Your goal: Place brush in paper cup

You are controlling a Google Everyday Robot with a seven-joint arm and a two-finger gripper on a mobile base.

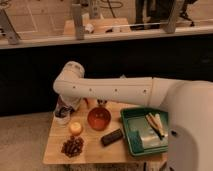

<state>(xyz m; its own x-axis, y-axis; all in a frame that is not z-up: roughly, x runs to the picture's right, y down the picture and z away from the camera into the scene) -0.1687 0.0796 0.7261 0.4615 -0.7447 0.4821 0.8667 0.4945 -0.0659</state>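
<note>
Down left, shut claw (64, 111) over round white paper cup (62, 119)

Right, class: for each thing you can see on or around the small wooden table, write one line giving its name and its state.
White robot arm's gripper: shut over the paper cup at the table's left rear.
Orange bowl: upright, mid-table.
Black rectangular block: lying flat, in front of the bowl.
Green tray: flat, holding pale utensils.
Small orange fruit: resting on the table.
Dark grape cluster: resting near the front edge.

Claw (64, 111) shut over paper cup
</note>
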